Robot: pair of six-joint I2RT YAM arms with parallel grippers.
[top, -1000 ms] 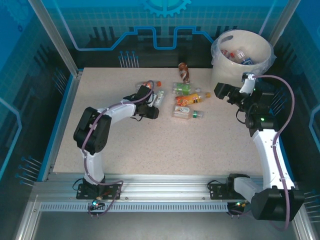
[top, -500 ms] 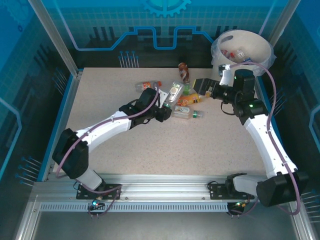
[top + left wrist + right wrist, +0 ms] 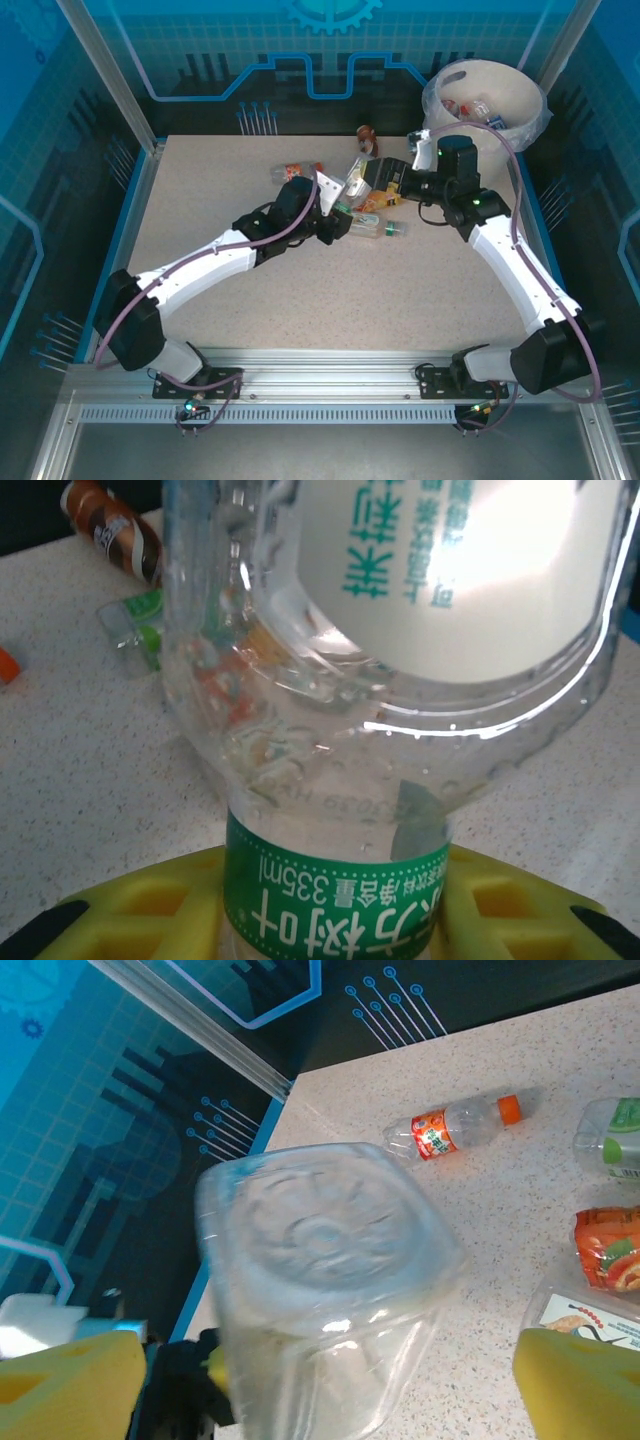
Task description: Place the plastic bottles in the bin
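Note:
My left gripper is shut on the green-banded neck of a clear plastic bottle with a white label, held off the table. In the top view this bottle points toward my right gripper. The right gripper stands open, its yellow fingers wide on either side of the bottle's square base with gaps both sides. The cream bin stands at the far right corner with bottles inside.
More bottles lie on the table: an orange-capped one, a brown one, a green-labelled one, a crushed orange one and a clear one. Blue walls close in the table.
My left arm has reached right and lifted the clear bottle. My right arm has swung left from beside the bin until its open fingers flank the bottle's base.

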